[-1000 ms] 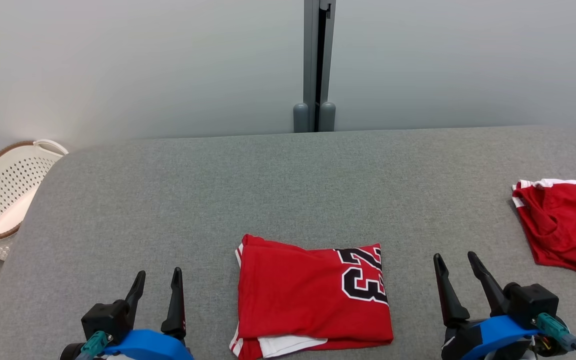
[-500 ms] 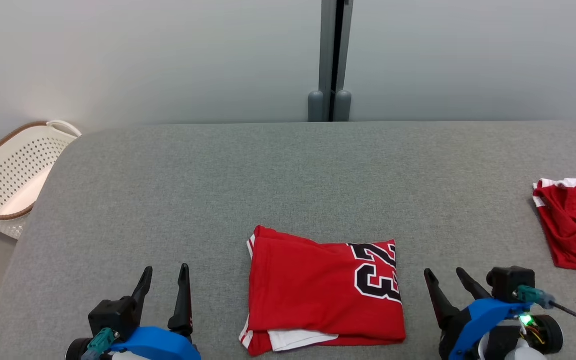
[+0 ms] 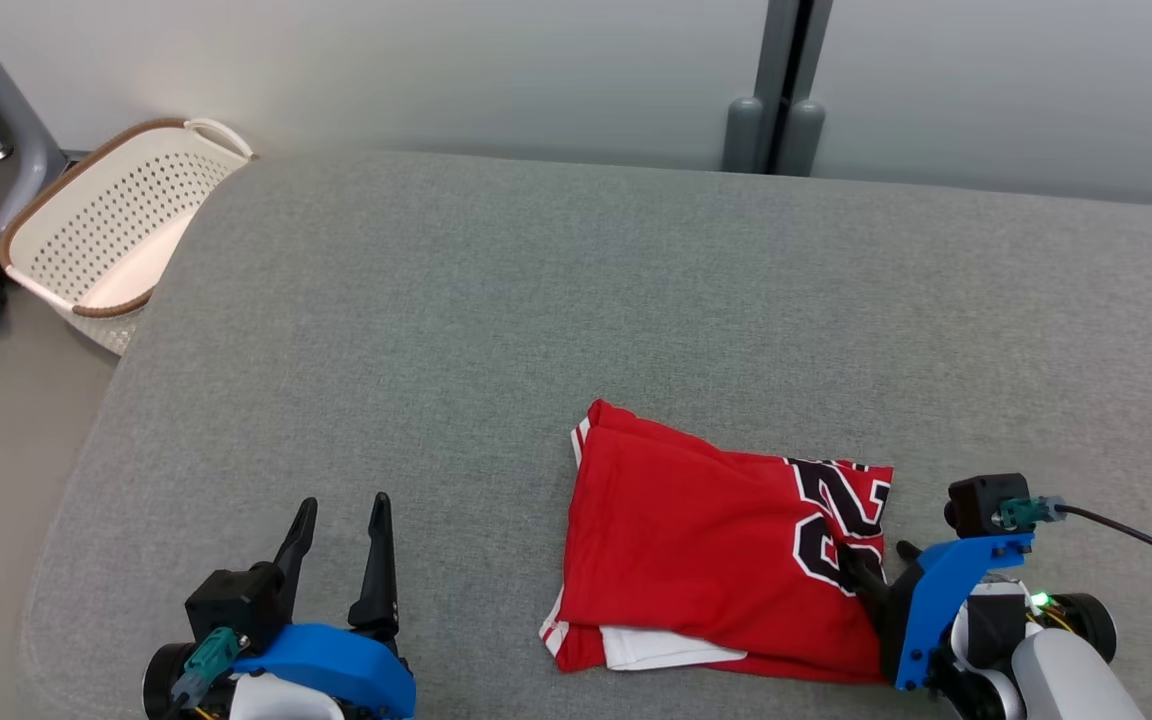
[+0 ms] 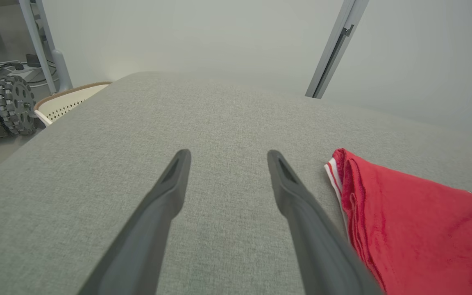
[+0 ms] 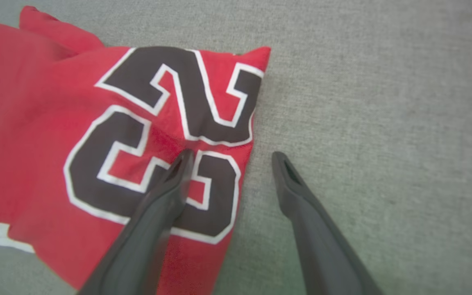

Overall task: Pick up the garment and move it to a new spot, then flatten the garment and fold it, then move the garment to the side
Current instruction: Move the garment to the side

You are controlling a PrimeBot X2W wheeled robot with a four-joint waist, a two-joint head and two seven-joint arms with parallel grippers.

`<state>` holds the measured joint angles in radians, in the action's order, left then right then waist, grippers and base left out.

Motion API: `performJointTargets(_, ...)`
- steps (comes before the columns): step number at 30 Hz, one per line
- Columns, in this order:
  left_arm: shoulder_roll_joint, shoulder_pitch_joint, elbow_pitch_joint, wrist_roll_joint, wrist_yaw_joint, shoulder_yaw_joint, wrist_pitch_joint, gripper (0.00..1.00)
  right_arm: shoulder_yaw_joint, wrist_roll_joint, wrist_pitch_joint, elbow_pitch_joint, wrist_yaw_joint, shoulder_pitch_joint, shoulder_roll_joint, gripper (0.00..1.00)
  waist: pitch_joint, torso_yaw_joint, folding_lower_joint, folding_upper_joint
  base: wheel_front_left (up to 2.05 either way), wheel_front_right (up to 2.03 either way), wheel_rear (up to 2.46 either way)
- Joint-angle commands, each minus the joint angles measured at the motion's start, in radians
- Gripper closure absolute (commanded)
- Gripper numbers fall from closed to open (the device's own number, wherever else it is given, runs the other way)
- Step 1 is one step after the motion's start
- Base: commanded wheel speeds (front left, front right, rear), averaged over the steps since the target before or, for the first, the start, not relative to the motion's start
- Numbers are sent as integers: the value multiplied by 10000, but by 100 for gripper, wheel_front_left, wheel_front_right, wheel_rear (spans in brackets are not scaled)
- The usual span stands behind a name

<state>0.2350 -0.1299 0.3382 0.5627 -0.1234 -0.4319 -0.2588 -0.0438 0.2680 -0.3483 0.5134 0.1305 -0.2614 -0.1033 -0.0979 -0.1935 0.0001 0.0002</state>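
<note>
A folded red garment (image 3: 716, 540) with a black-and-white number lies on the grey padded surface (image 3: 536, 300), white trim showing at its near edge. My right gripper (image 3: 876, 555) is open at the garment's right edge. In the right wrist view the right gripper (image 5: 232, 155) straddles that edge, one finger over the number on the garment (image 5: 55, 123) and the other over bare grey fabric. My left gripper (image 3: 344, 502) is open and holds nothing, a short way left of the garment. In the left wrist view the left gripper (image 4: 228, 155) points across the surface, the garment (image 4: 416, 229) to its right.
A white perforated basket (image 3: 116, 220) with a brown rim stands on the floor off the surface's far left corner. A dark wheeled base (image 4: 12, 104) sits beside it. A grey post (image 3: 776, 100) rises against the back wall.
The head camera has turned and tipped down, shifting the whole picture. My right gripper has come left and down onto the garment's right edge. The left gripper has moved only a little.
</note>
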Motion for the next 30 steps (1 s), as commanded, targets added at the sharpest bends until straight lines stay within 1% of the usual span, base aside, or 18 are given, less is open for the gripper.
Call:
performJointTargets(1,-40,-188,15,-43,22,67,-71,0,-126,118,-117,234,5,-239,-41,0,-215,-237,-1,-2,0,0,0)
performJointTargets(4,-76,-209,62,-91,77,130,-72,0,-359,159,-165,642,5,-400,-24,0,-254,-295,-1,-2,0,0,0)
performJointTargets(5,-85,-213,76,-109,82,150,-73,0,-440,179,-135,763,7,-442,4,10,-258,-299,-1,-2,0,0,0)
performJointTargets(6,-91,-214,87,-108,89,173,-75,0,-550,203,-134,856,8,-486,49,55,-258,-291,-1,-2,0,0,0)
performJointTargets(7,-89,-213,97,-105,72,199,-77,0,-676,251,-124,930,17,-526,81,75,-255,-266,-1,-2,0,0,0)
performJointTargets(8,-86,-213,97,-122,80,219,-77,0,-778,281,-97,994,17,-576,96,97,-251,-220,-1,-2,0,0,0)
performJointTargets(9,-87,-216,89,-152,95,226,-74,0,-889,322,-65,1052,17,-642,98,100,-248,-161,-1,-2,0,0,0)
performJointTargets(12,-100,-193,24,-216,139,264,-72,0,-1052,412,227,1054,11,-894,-38,100,-240,105,-1,-2,0,0,0)
performJointTargets(15,-107,-155,-54,-306,154,280,-73,0,-1060,465,504,964,-1,-1162,-276,100,-259,547,-1,-2,0,0,0)
performJointTargets(16,-107,-155,-54,-306,154,280,-73,0,-1060,465,504,964,-1,-1162,-276,100,-259,547,-1,-2,0,0,0)
performJointTargets(18,-127,-167,-130,-346,162,271,-74,0,-1020,528,620,874,-1,-1266,-463,100,-291,929,-1,-2,0,0,0)
performJointTargets(24,-93,-328,-355,-487,224,191,-70,0,-693,530,729,392,2,-1540,-1187,100,-534,2497,-1,-2,0,0,0)
performJointTargets(30,74,-558,-553,-639,194,130,60,0,-362,608,645,-230,4,-1696,-1482,100,-984,4314,-1,-2,0,0,0)
